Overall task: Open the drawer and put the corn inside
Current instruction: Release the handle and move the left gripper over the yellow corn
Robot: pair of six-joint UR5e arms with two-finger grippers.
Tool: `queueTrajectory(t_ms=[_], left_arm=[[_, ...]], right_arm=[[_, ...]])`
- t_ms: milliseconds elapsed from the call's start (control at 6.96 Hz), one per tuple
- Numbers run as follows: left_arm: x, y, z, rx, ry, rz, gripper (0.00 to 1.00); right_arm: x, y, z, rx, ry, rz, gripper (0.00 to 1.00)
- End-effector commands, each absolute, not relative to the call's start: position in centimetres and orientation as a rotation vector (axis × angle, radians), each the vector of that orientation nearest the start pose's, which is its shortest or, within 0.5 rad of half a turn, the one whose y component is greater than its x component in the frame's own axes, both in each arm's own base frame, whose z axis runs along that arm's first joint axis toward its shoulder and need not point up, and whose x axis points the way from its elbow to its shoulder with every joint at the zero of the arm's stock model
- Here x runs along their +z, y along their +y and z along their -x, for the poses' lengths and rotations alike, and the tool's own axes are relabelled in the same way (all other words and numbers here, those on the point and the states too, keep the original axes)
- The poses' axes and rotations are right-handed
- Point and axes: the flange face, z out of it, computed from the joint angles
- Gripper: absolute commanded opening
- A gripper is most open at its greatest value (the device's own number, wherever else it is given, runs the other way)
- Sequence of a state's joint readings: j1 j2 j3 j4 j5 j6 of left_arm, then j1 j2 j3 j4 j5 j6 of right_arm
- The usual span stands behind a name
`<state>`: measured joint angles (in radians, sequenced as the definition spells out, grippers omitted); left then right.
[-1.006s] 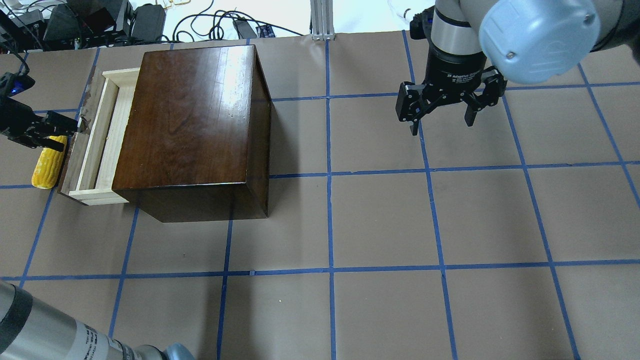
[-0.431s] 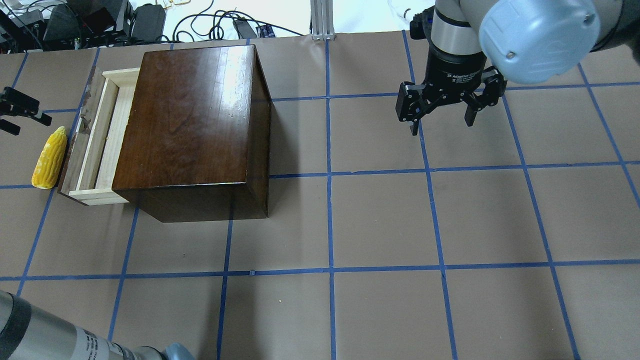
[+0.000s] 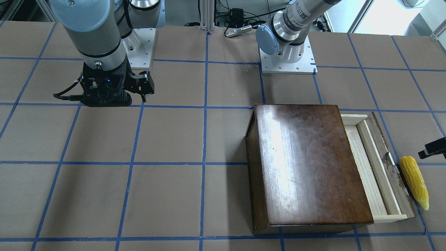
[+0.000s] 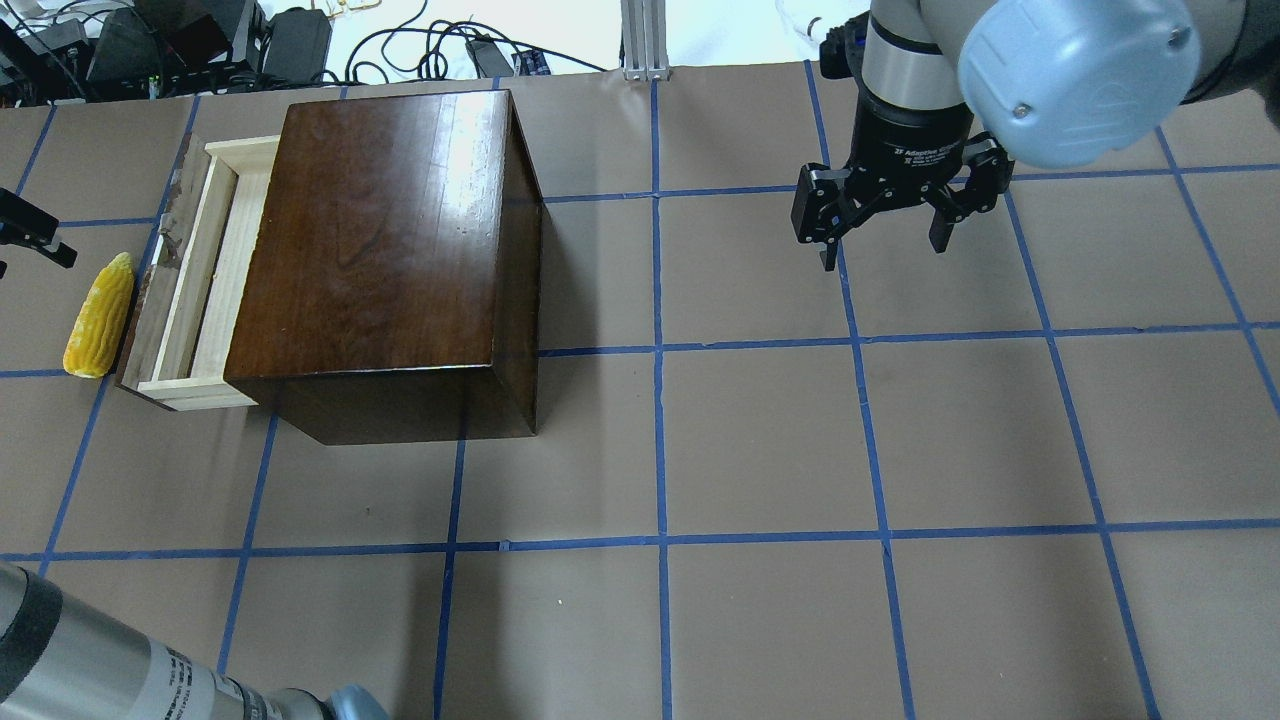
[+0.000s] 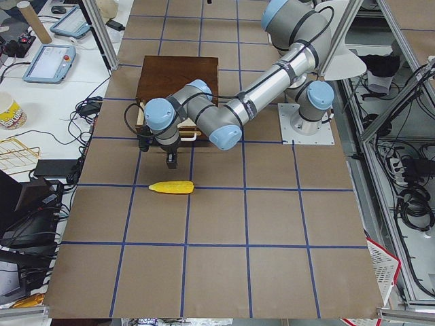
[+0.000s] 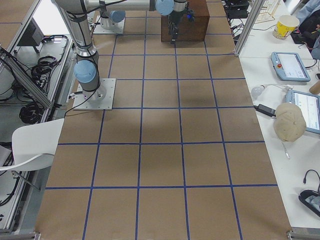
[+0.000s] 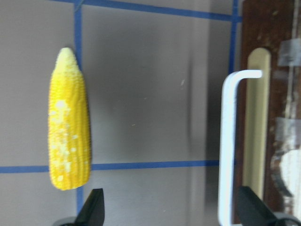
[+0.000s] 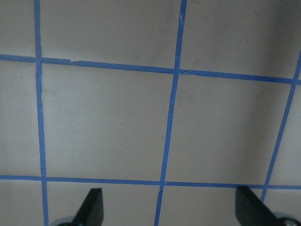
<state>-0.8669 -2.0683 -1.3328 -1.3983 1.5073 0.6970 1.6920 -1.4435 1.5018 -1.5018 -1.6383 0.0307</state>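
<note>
The drawer point(image 4: 205, 270) of pale wood stands pulled out of the dark-brown box point(image 4: 390, 230) toward the table's left end. Its worn dark front panel point(image 7: 277, 94) has a white handle point(image 7: 228, 141). The yellow corn point(image 4: 98, 315) lies on the table just outside the drawer front, parallel to it; it also shows in the front view point(image 3: 414, 181) and the left wrist view point(image 7: 69, 127). My left gripper point(image 4: 15, 248) is open and empty, above the table a little beyond the corn's tip. My right gripper point(image 4: 885, 245) is open and empty, far right at the back.
Cables and electronics point(image 4: 150, 40) crowd the back left edge behind the box. An aluminium post point(image 4: 640, 40) stands at the back middle. The two arm bases point(image 3: 287, 59) sit on the robot's side of the table.
My left gripper has drawn back leftward from the drawer front and the corn, almost out of the overhead view. The corn, drawer and right arm have not moved.
</note>
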Motion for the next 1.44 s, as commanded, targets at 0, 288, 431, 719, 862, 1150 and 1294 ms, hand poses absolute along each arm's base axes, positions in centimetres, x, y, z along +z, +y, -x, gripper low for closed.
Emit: queueTrajectory(t_ms=[0, 288, 431, 719, 862, 1150, 1294], left_arm=[[27.3, -61.1, -34.2, 0.022, 3.178, -0.089, 1.0], [23.0, -61.3, -34.9, 0.024, 3.114, -0.105, 1.0], [21.4, -61.5, -35.1, 0.043, 3.129, -0.12, 1.0], [19.3, -61.8, -35.4, 0.076, 3.145, -0.117, 1.0], [18.8, -61.9, -35.5, 0.081, 3.148, -0.122, 0.81], [18.6, -61.9, -35.5, 0.088, 3.15, -0.12, 0.12], [18.8, -62.0, -35.6, 0.083, 3.147, -0.119, 0.0]], right_arm=[[45.0, -51.3, -19.0, 0.196, 3.209, 0.152, 1.0], [45.0, -51.3, -19.0, 0.196, 3.209, 0.15, 1.0], [45.0, -51.3, -19.0, 0.196, 3.209, 0.152, 1.0], [45.0, -51.3, -19.0, 0.196, 3.209, 0.152, 1.0], [45.0, -51.3, -19.0, 0.196, 3.209, 0.152, 1.0], [45.0, -51.3, -19.0, 0.196, 3.209, 0.15, 1.0], [45.0, -51.3, -19.0, 0.196, 3.209, 0.152, 1.0]])
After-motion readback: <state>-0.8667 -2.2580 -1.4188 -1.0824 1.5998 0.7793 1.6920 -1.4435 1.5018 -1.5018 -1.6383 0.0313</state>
